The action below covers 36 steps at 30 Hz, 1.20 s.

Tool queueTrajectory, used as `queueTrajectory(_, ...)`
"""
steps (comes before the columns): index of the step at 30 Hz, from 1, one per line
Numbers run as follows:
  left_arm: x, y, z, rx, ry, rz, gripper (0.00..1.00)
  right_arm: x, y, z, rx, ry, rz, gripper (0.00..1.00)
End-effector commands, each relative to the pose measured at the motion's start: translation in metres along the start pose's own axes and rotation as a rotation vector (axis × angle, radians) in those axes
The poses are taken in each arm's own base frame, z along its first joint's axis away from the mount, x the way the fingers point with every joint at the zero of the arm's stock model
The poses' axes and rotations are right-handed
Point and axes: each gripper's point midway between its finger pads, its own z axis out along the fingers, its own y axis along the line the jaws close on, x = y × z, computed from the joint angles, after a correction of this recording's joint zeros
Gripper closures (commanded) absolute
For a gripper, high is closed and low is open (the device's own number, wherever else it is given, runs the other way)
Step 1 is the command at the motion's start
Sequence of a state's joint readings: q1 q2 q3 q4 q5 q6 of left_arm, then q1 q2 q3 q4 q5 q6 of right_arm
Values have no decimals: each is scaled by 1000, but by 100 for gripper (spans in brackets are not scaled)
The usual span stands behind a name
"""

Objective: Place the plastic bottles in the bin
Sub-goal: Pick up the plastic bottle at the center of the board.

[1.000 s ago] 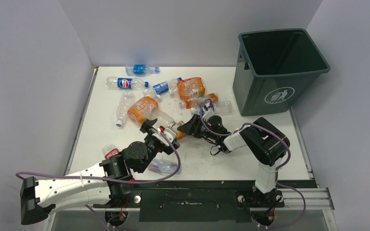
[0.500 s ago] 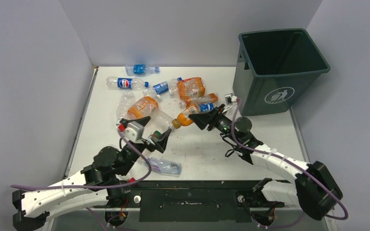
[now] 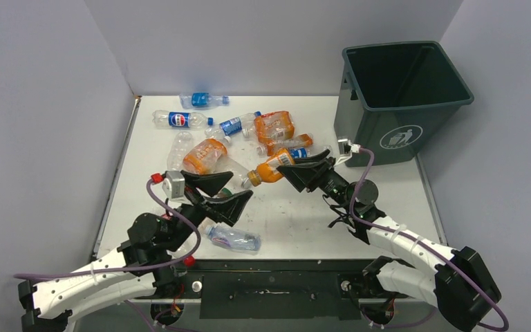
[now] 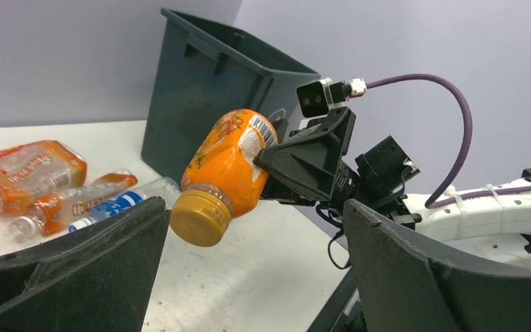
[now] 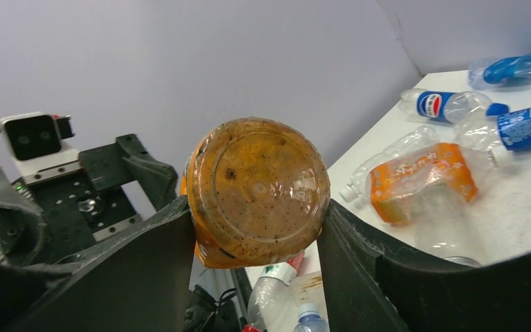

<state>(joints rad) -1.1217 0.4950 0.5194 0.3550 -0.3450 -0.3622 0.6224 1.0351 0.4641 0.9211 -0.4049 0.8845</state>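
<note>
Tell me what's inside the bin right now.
Top view shows only dark inner walls of the bin; no bottle visible. Its floor is hidden behind the near wall, so I cannot rule one out.

Just left of the bin (image 3: 377,135), the right pincer (image 3: 289,171) clamps an orange bottle (image 3: 271,168) whose cap points away from the bin toward the wide-spread left pincer (image 3: 240,187), while other bottles (image 3: 180,120) lie scattered on the white tabletop (image 3: 297,221) farther left of the bin.
</note>
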Motion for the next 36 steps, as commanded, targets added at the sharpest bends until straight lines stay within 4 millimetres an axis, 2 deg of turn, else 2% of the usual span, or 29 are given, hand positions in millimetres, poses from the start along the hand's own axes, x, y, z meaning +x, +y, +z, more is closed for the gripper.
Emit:
queueTrajectory(1, -20, -30, 13, 116, -19, -129, 4, -26, 55, -7, -239, -102, 19, 72)
queueTrajectory(9, -16, -35, 25, 217, 16, -248, 0, -35, 76, -16, -306, -124, 7, 72)
queueTrajectory(13, -9, -35, 31, 247, 44, -282, 10, -37, 81, -18, -324, -130, 17, 72)
queueTrajectory(20, -1, -47, 38, 311, 94, -288, 15, -36, 82, -19, -328, -129, 23, 72)
queueTrajectory(23, 1, -49, 40, 324, 98, -289, 28, -36, 82, -18, -324, -123, 23, 72)
queueTrajectory(28, -1, -49, 41, 326, 85, -284, 58, -33, 78, -19, -304, -108, 10, 72)
queueTrajectory(31, -2, -49, 41, 327, 83, -270, 70, -30, 78, -20, -301, -96, 4, 71)
queueTrajectory(32, -3, -49, 40, 328, 79, -262, 74, -28, 78, -20, -299, -85, -2, 69)
queueTrajectory(33, -3, -49, 40, 329, 78, -254, 77, -27, 78, -20, -296, -72, -6, 62)
queueTrajectory(34, -5, -49, 39, 328, 76, -236, 81, -24, 77, -20, -291, -52, -13, 51)
queueTrajectory(36, -9, -48, 39, 316, 79, -187, 95, -19, 76, -19, -270, -4, -38, 16)
